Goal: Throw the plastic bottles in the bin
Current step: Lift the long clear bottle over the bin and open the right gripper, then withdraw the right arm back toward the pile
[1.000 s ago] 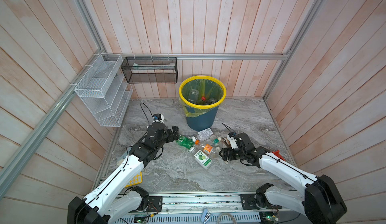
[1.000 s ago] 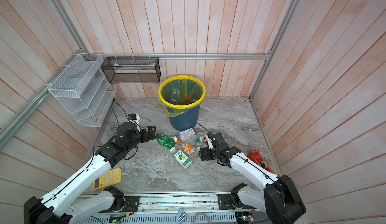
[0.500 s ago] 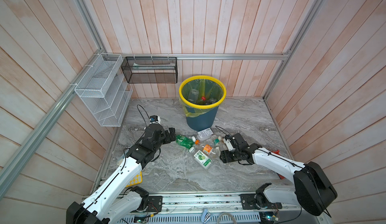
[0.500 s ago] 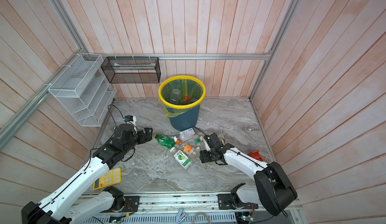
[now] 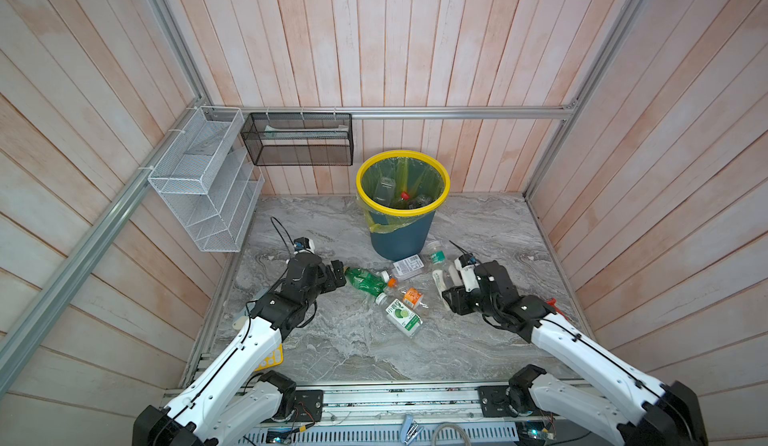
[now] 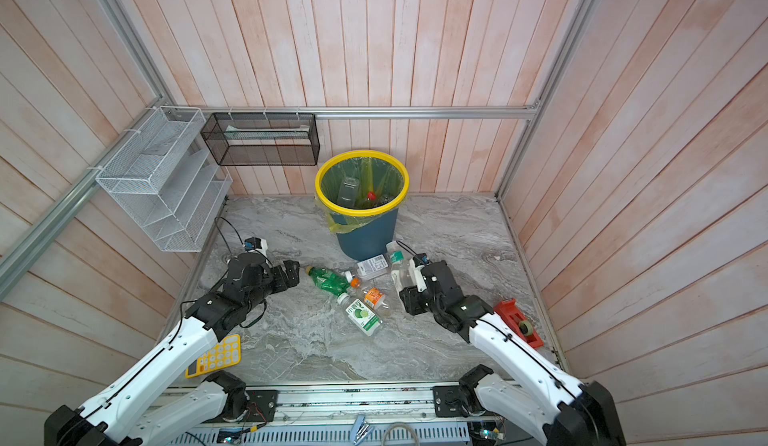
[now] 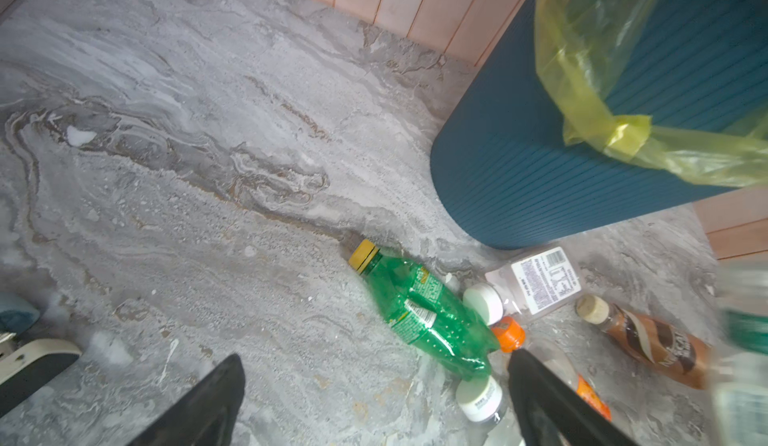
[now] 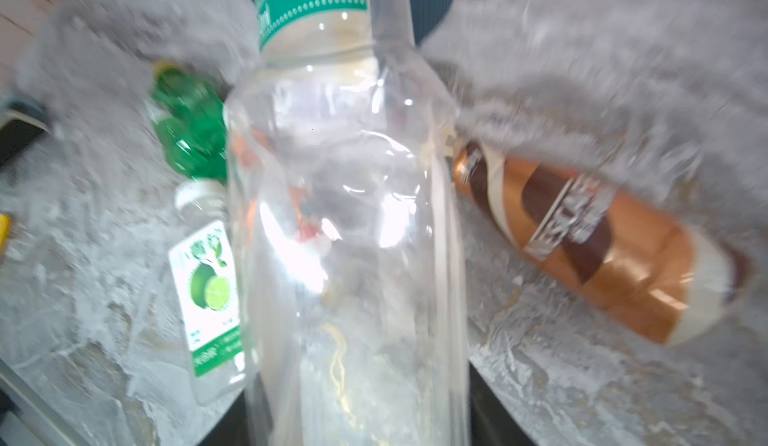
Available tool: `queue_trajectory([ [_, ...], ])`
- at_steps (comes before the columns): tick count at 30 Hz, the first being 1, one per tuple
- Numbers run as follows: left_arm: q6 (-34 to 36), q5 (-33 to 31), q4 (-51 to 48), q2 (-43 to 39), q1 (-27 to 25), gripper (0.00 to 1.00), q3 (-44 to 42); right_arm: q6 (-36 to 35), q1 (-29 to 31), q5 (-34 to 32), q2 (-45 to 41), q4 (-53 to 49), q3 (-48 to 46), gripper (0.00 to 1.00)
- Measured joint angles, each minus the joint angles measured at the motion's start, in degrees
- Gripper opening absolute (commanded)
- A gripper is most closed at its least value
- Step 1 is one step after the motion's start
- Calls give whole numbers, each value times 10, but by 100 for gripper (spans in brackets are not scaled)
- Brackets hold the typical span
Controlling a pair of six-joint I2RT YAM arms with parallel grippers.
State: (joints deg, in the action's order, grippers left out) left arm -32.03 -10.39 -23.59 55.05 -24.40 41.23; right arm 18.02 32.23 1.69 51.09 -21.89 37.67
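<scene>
Grey marbled table (image 5: 365, 352) fills the floor of both top views, and I take its middle as the centre of the clock. At 7 o'clock, nearest to the rail, a flat yellow tray (image 6: 214, 356) lies partly under the left arm. At 4 o'clock lies a red tape dispenser (image 6: 517, 323).

The left gripper (image 5: 340, 275) is at 10 o'clock, its jaws spread wide with nothing between them. It points at the yellow cap of the green bottle (image 5: 365, 280), which lies just beside it.

The right gripper (image 5: 451, 286) is at 2 o'clock and is clenched on a clear bottle (image 8: 345, 215). In the right wrist view this bottle sits between the two black fingers. A brown bottle (image 8: 590, 236) lies on the table next to it.

Between the grippers lie a lime-label bottle (image 5: 401, 315), an orange-label bottle (image 5: 411, 296) and a flat bottle with a white label (image 5: 408, 266).

At 12 o'clock stands the bin (image 5: 401, 236). The flat bottle lies near its foot, and some bottles (image 5: 384, 188) are already inside.

Farther, on the walls, hang a black mesh basket (image 5: 297, 140) and a white wire rack (image 5: 208, 182).
</scene>
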Motion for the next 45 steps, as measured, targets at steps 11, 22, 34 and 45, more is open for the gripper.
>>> queue_trajectory([
  [11,-14,12,4,-1,-5,100,-20,-39,0,-131,-169,147,117,50],
  [22,-10,-4,0,11,-56,100,-20,-57,0,-21,251,237,424,84],
  [34,-7,-7,-2,24,-56,100,-20,-71,-18,-48,267,142,469,100],
  [45,-5,-10,-2,28,-58,100,-20,-25,-101,-104,95,137,250,100],
])
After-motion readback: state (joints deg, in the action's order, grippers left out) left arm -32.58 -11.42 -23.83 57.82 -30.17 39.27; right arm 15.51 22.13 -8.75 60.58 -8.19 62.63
